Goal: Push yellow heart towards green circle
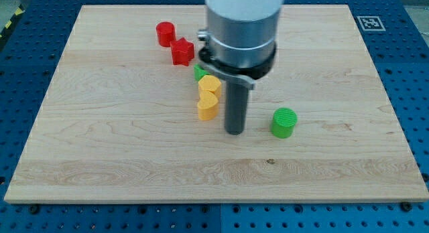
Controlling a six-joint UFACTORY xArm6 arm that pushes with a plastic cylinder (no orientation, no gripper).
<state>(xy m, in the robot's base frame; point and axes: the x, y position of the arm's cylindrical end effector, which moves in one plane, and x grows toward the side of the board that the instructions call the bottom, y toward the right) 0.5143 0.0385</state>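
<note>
The yellow heart (208, 106) lies on the wooden board, left of centre. Another yellow block (210, 84), shape unclear, sits just above it and touches it. The green circle (283, 122) stands to the right of centre. My tip (234, 132) rests on the board between them, just right of and slightly below the yellow heart, with a small gap to it. The green circle is further off to the tip's right.
A red cylinder (165, 33) and a red star (182, 51) sit towards the view's top left. A second green block (200, 73) is half hidden behind the arm's body. The wooden board (100, 139) lies on a blue perforated table.
</note>
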